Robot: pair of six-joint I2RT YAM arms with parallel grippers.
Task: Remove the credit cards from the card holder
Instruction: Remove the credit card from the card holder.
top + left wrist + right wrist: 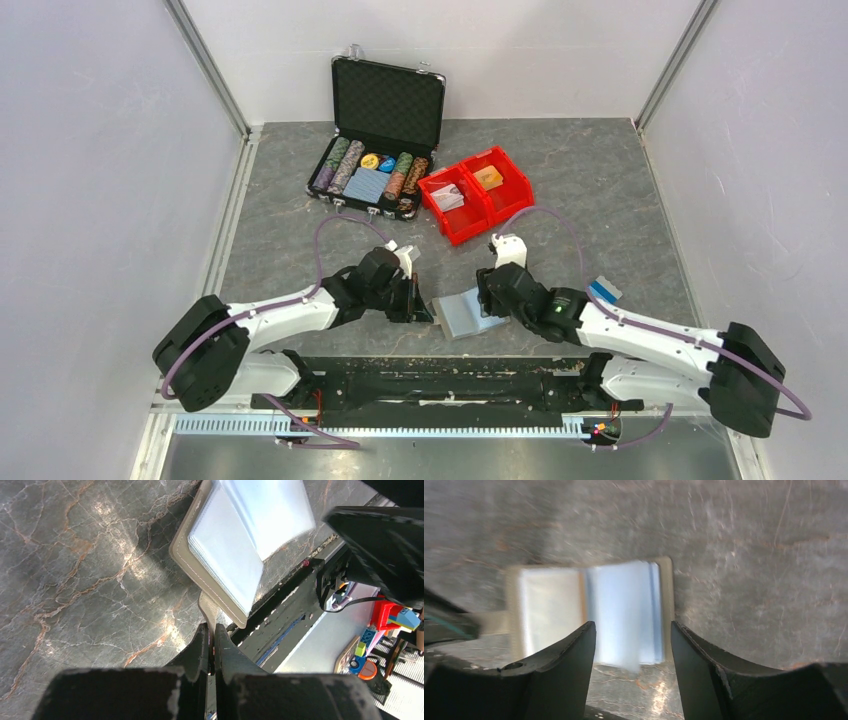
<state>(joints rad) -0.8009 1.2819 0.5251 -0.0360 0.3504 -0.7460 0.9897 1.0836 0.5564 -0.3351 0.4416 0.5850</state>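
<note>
The left gripper [211, 642] is clamped on the card holder's [222, 565] tab. The right gripper [633, 640] gapes empty, the open holder ahead between its fingers.

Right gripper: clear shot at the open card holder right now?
Probably yes: the right gripper hangs open directly over the card holder, nothing between, while the left gripper pinches its tab.

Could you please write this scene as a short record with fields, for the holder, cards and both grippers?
card holder: open, held above the table
left gripper: shut on the card holder's strap
right gripper: open, above the clear sleeves
blue card: on the table, beside the right arm
cards in sleeves: cannot tell, blurred
</note>
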